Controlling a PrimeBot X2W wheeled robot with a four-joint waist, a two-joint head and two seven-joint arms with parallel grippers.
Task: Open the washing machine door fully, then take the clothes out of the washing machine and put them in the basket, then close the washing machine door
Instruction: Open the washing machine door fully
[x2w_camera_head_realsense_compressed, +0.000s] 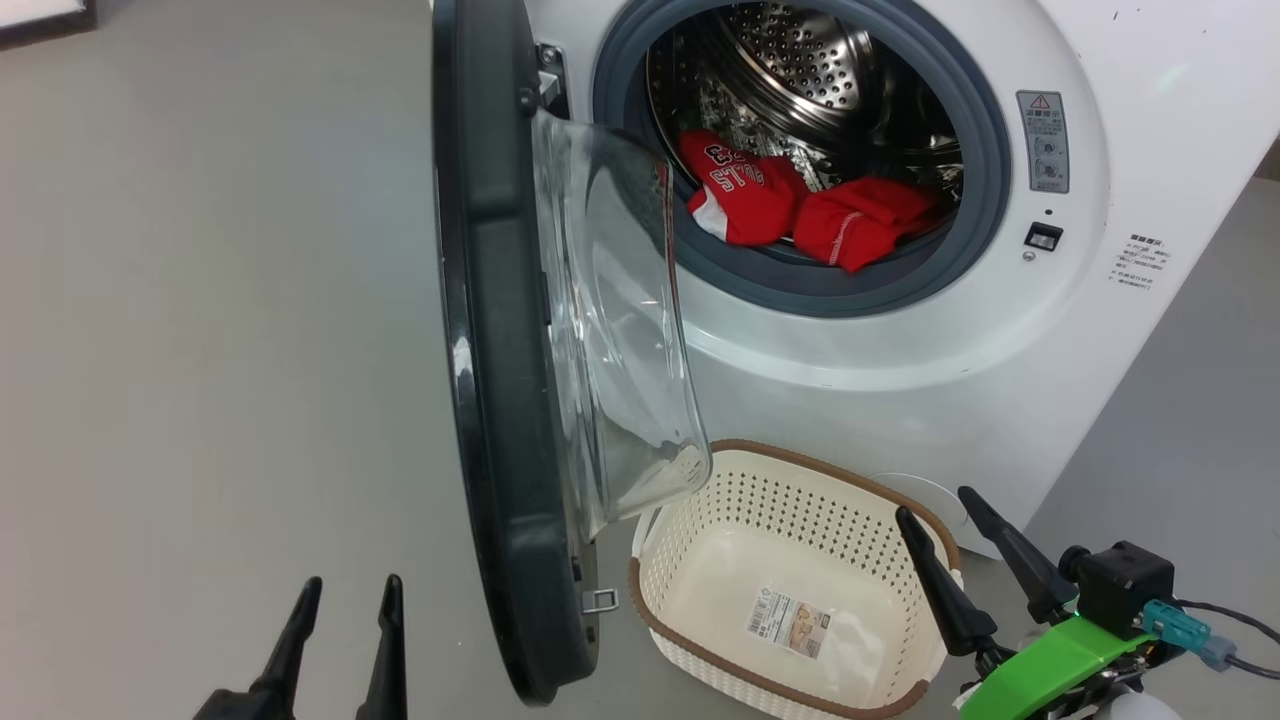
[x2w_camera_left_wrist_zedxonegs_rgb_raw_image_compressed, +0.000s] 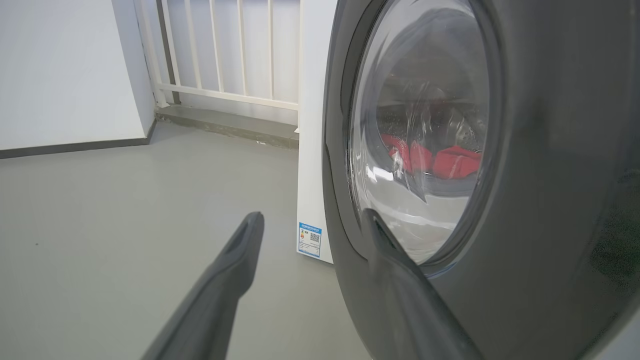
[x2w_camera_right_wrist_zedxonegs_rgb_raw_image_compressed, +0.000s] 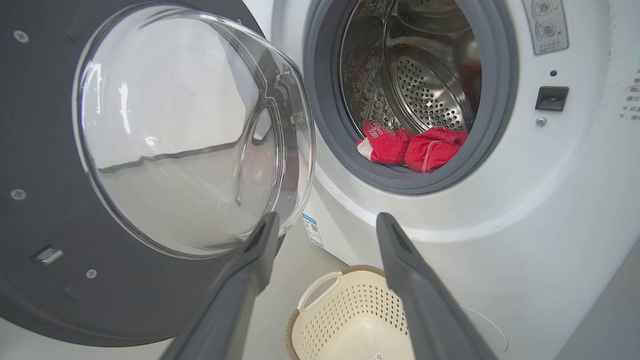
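The white washing machine (x2w_camera_head_realsense_compressed: 900, 340) stands with its black-rimmed door (x2w_camera_head_realsense_compressed: 500, 380) swung out edge-on toward me, glass bowl facing the drum. Two red clothes (x2w_camera_head_realsense_compressed: 800, 205) lie at the drum's front lip, also visible in the right wrist view (x2w_camera_right_wrist_zedxonegs_rgb_raw_image_compressed: 412, 147). The cream basket (x2w_camera_head_realsense_compressed: 790, 590) sits on the floor below the opening, with nothing in it but a paper label. My left gripper (x2w_camera_head_realsense_compressed: 345, 600) is open at the lower left, outside the door (x2w_camera_left_wrist_zedxonegs_rgb_raw_image_compressed: 525, 200). My right gripper (x2w_camera_head_realsense_compressed: 940, 515) is open at the lower right, over the basket's right rim (x2w_camera_right_wrist_zedxonegs_rgb_raw_image_compressed: 320, 290).
Grey floor (x2w_camera_head_realsense_compressed: 200, 350) spreads to the left of the door. A white railing (x2w_camera_left_wrist_zedxonegs_rgb_raw_image_compressed: 225, 60) and a wall stand beyond the machine in the left wrist view. The machine's door latch slot (x2w_camera_head_realsense_compressed: 1042, 236) and printed labels sit right of the opening.
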